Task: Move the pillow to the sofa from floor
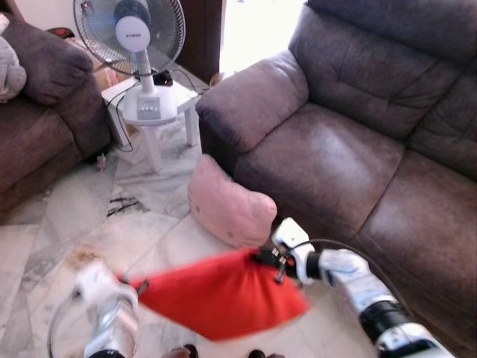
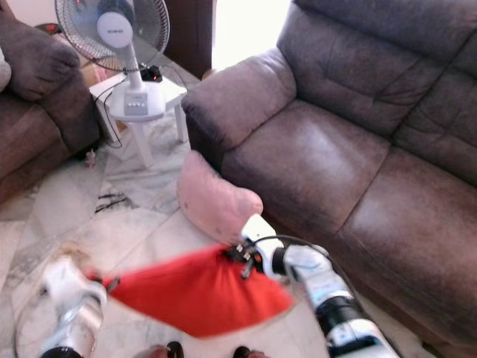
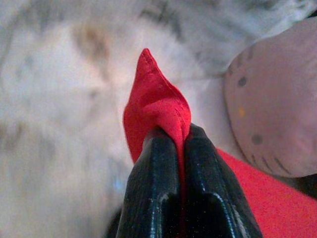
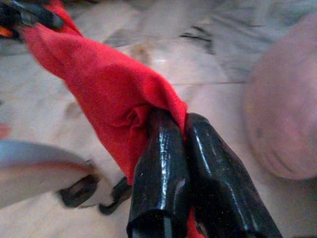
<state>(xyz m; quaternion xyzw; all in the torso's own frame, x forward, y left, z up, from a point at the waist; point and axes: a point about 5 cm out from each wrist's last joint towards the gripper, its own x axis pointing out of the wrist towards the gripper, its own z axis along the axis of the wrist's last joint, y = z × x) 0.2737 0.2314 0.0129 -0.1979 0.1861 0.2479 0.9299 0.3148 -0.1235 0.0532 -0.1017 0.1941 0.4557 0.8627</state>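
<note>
Both tools (image 3: 179, 141) on red, limp cloth (image 1: 220, 292)

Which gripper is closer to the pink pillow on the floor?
Right. The right gripper, shut on a corner of the red cloth, sits just beside the pink pillow. The left gripper pinches the opposite corner, farther away.

1. My left pincer (image 3: 181, 144) is closed, its two black fingers (image 3: 156, 183) pressed together on a corner of the red cloth (image 3: 158, 106).
2. The pinched corner sticks up past my fingertips in a folded peak.
3. More red cloth runs off beside my fingers.
4. A pink pillow (image 3: 272, 104) lies near, with small dark spots.
5. Below is blurred pale marble floor (image 3: 54, 124).
</note>
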